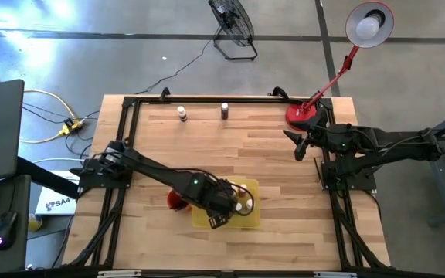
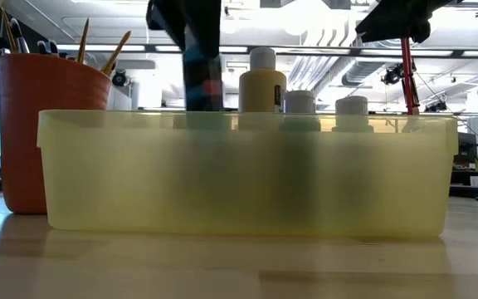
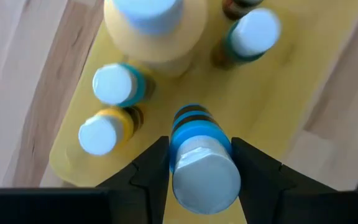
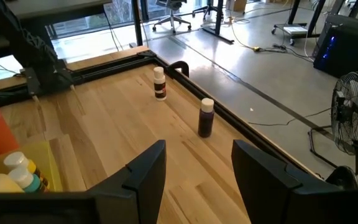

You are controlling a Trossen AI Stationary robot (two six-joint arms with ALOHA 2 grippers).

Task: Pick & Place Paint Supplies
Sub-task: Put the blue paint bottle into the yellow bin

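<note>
Closest to our left wrist camera is the pale cap of a blue-banded paint bottle (image 3: 204, 167), clamped between the two fingers of the left gripper (image 3: 202, 171), which hangs over the yellow tray (image 1: 247, 219). Just beyond the fingertips, inside the tray, stand a large yellowish bottle (image 3: 155, 28), a teal bottle (image 3: 118, 84), a yellow-labelled bottle (image 3: 103, 132) and another teal one (image 3: 248, 36). The bare patch of tray floor directly ahead of the held bottle looks like a free spot.

From counter height we see the tray wall (image 2: 247, 174) with bottle caps rising above it and the red cup (image 2: 44, 133) of brushes beside it.

Our right gripper (image 4: 194, 171) waits near the counter's far right edge with its fingers partly open and nothing between them. Well ahead of those fingers, two more bottles remain on the counter: a brown-banded bottle (image 4: 160, 83) and a dark purple bottle (image 4: 206, 117).

The risks we judge from here: lowering the held bottle a little off line could knock the teal or yellow-labelled neighbour over, since they stand close beside the fingers. Spreading the fingers in that tight gap could also nudge them. Releasing too high could leave the narrow bottle toppling against the others.
</note>
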